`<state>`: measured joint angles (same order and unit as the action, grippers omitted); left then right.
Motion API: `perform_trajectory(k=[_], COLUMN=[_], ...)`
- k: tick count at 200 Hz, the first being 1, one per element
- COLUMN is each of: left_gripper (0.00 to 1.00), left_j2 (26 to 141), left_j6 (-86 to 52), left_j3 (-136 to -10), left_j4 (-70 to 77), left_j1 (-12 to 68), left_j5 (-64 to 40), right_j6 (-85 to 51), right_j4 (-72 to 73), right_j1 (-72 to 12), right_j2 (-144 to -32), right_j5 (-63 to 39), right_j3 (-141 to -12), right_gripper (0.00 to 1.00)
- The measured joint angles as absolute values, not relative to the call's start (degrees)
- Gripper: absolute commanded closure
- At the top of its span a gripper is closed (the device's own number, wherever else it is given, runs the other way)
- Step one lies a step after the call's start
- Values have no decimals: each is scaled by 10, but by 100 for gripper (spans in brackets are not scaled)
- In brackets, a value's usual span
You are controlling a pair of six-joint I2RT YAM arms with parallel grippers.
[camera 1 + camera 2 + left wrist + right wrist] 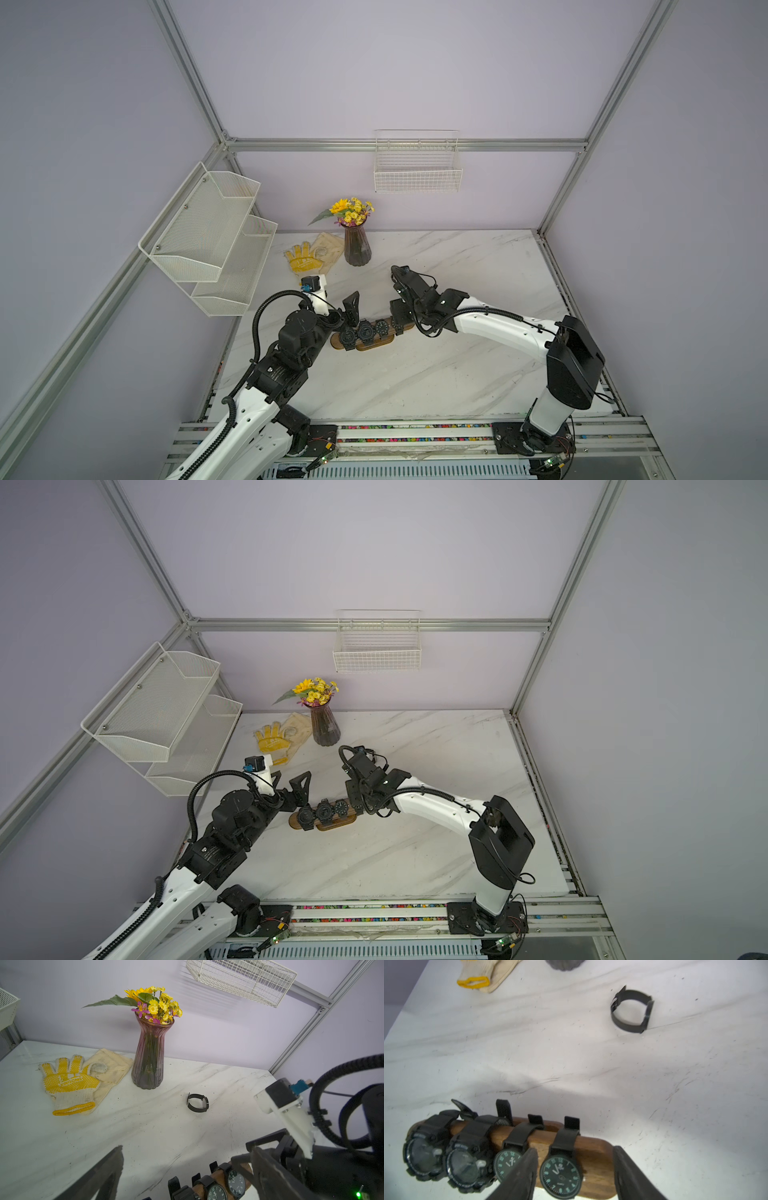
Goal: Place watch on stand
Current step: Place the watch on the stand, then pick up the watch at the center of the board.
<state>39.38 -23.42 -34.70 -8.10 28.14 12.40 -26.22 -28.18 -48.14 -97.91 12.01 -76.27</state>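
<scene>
R gripper (575, 1149) is partway open, holding nothing. In its wrist view we see the fingers (519, 1176) straddle the end watch on the stand (593, 1147), w/ a clear gap on the outer side. L gripper (182, 1153) is spread wide and empty, at the stand's other end.

Both wrist views show what we can't make out in the top views: a loose watch (631, 1011), its thin black strap buckled into a ring. It lies on its side on the table (591, 1064), well apart from the stand, on the vase (148, 1055) side. The R wrist view gives all four watches (467, 1161) on the bar: two chunky black ones, two slim w/ dark dials and green numerals.

In both top views the stand sits just below frame centre, w/ the vase and its yellow flowers (351, 210) above it. A yellow-palmed glove (303, 259) lies on a cream cloth (330, 245) to the vase's left.

The table is white marble-look w/ grey veins, scuffed. Walls are pale lilac w/ an alu frame; there's a mesh shelf (208, 232) at left and a wire basket (417, 166) at upper centre. The stand is grooved brown wood w/ rounded ends.
</scene>
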Motion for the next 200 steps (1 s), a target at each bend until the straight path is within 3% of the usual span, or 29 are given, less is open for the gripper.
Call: perform_trajectory(k=[43, 82, 141, 200], left_gripper=[4, 4, 4, 4], left_j2=[404, 404, 399, 402], left_j6=[-235, -236, -241, -245], left_j3=[-347, -347, -347, -347], left_j4=[-88, -95, -121, -122], left_j1=[281, 281, 281, 280], left_j5=[124, 129, 148, 151], right_j6=[-237, -211, -183, -174], right_j4=[-281, -278, -279, -279], right_j1=[-408, -366, -343, -337], right_j2=[-992, -1074, -1210, -1277], right_j5=[120, 121, 107, 95], right_j3=[-801, -860, -935, -1015], right_gripper=[43, 47, 49, 50])
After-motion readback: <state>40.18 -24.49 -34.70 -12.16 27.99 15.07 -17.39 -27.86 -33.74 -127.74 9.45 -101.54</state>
